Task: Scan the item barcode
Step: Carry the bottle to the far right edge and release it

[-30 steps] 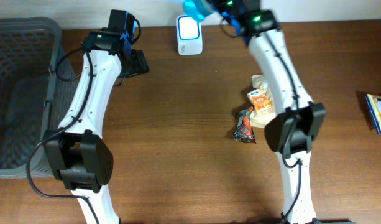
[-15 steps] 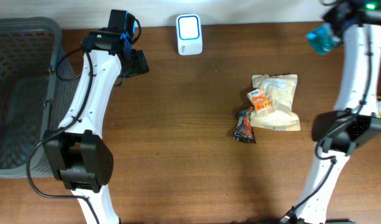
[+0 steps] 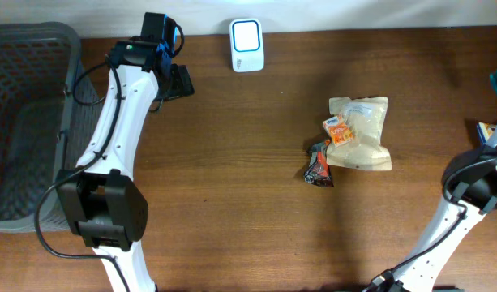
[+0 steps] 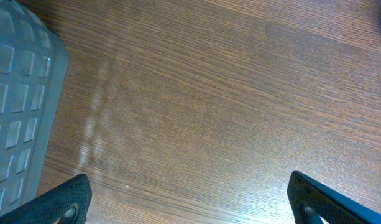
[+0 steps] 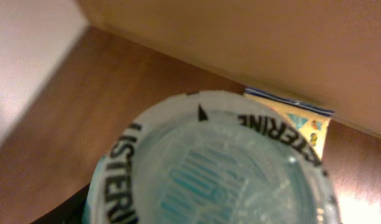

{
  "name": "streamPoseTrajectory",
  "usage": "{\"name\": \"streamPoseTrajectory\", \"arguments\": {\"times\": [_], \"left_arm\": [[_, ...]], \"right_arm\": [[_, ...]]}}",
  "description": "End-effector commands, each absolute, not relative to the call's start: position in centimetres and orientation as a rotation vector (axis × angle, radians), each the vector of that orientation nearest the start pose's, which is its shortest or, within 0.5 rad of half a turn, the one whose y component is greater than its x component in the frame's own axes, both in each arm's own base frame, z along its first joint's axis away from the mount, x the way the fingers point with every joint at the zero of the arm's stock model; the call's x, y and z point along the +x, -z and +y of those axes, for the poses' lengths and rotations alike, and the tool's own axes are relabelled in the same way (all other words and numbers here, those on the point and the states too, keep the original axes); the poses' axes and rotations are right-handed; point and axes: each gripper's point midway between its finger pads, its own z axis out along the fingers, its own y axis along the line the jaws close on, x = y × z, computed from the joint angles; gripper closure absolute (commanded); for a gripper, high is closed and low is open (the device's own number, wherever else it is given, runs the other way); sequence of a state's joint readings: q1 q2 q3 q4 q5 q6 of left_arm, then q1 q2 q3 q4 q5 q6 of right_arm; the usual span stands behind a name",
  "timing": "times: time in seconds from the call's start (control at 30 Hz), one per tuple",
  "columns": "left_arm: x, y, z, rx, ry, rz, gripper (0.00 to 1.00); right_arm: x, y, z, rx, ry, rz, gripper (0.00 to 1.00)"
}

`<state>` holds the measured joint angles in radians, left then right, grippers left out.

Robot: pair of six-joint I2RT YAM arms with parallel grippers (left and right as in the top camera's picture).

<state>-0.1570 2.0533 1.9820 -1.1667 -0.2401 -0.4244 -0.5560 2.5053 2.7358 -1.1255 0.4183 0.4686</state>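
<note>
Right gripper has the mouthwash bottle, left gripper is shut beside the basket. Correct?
Not quite. The left gripper is open: the left wrist view shows its fingers spread wide with nothing held between them. The rest holds: it is beside the basket, and the right gripper has the mouthwash bottle.

Grey mesh basket [image 3: 29, 97] at left edge; beige pouch [image 3: 366, 138], orange packet [image 3: 338, 130] (lying on it), dark wrapper [image 3: 319, 165] beside

overhead above table [image 3: 232, 203]; wrists close-up
</note>
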Motion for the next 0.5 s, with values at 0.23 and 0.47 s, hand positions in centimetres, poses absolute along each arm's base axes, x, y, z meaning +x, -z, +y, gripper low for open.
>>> {"name": "streamPoseTrajectory", "arguments": {"times": [0.23, 0.47], "left_arm": [[47.0, -15.5, -3.5, -0.431, -0.194, 2.732, 0.01], [47.0, -15.4, -3.6, -0.43, -0.194, 2.732, 0.01]], "right_arm": [[44.7, -16.8, -44.8, 1.428, 0.652, 1.965, 0.36], [47.7, -17.0, -44.6, 1.359, 0.511, 1.928, 0.36]]}}
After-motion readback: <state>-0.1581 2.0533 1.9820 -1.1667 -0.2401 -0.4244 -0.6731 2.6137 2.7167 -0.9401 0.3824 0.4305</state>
